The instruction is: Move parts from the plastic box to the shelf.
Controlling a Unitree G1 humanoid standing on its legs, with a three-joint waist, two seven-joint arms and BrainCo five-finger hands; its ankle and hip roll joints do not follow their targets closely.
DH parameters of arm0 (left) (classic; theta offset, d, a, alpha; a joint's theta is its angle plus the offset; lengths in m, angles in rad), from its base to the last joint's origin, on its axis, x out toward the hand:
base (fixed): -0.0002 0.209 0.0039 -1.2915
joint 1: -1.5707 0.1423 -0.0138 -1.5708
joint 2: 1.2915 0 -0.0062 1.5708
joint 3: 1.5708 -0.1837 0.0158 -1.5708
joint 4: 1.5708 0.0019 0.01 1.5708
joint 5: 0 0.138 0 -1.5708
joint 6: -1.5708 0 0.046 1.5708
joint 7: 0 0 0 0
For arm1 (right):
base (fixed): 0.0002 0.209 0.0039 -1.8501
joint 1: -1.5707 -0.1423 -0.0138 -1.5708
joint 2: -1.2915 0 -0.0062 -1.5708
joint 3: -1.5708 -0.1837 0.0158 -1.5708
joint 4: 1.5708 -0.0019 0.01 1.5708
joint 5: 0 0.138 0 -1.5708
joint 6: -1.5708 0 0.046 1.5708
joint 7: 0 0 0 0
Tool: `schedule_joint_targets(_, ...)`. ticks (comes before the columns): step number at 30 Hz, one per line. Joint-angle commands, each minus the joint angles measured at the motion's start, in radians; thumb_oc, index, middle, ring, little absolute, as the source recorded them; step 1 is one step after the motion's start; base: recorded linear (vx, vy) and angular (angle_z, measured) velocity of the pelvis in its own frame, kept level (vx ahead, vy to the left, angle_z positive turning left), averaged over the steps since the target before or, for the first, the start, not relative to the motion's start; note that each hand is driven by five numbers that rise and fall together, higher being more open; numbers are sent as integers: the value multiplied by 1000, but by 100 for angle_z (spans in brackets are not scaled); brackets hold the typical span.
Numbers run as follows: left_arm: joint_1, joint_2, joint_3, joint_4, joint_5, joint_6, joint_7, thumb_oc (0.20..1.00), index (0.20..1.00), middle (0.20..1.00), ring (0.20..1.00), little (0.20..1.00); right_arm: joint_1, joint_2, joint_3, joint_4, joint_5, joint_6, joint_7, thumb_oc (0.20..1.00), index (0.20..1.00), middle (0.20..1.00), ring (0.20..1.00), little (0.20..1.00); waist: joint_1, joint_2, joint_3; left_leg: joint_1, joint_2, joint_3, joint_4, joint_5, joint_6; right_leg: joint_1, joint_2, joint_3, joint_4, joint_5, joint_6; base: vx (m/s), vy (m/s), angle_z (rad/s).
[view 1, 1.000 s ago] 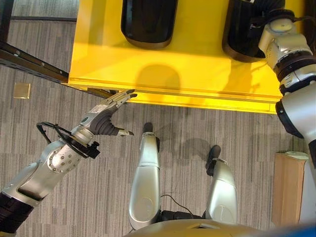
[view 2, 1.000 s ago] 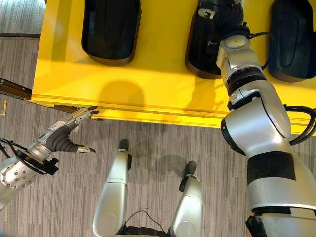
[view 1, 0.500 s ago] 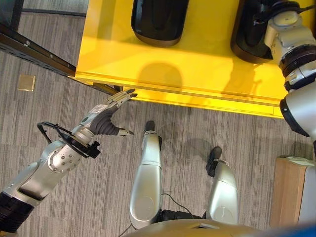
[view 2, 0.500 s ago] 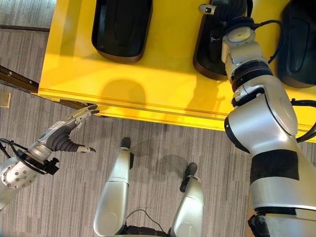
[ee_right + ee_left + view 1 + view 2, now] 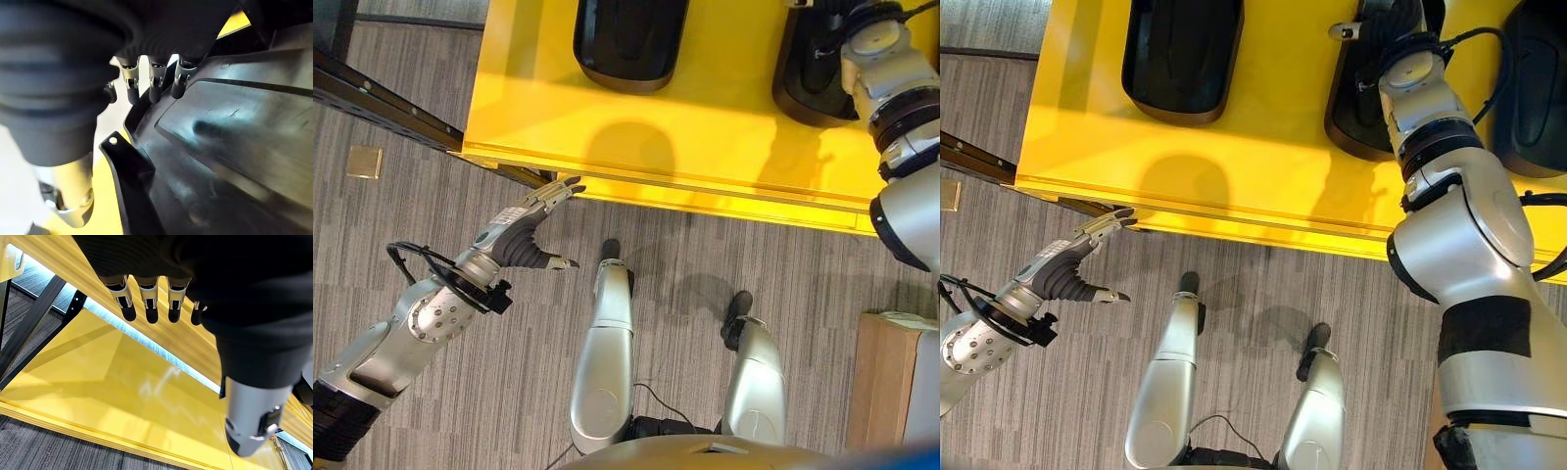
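From the head views, I'd seat the middle black part (image 5: 1371, 98) flat on the yellow shelf (image 5: 705, 147), clear of its front lip; another part (image 5: 626, 44) lies well apart, leaving room. My left hand (image 5: 524, 230) hangs off that lip, fingers slack. Right wrist view: right hand (image 5: 146, 81) hovers over the part, fingers straight.
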Motion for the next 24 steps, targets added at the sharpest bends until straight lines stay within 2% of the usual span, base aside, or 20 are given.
schedule_joint_targets(1,20,-20,15,-26,23,-38,39,1000,1000,1000,1000,1000,-69,-39,-22,14,-72,-18,11,1000,1000,1000,1000,1000,30,-20,14,-5,11,14,-102,44,36,-31,6,46,163,-91,-62,0,0,0)
schedule_joint_targets(24,76,-40,85,-15,50,-40,18,1000,1000,1000,1000,1000,-31,-62,79,-62,-216,-14,94,1000,1000,1000,1000,1000,35,-30,27,-18,8,8,-105,48,36,-37,5,35,158,-89,-63,0,0,0)
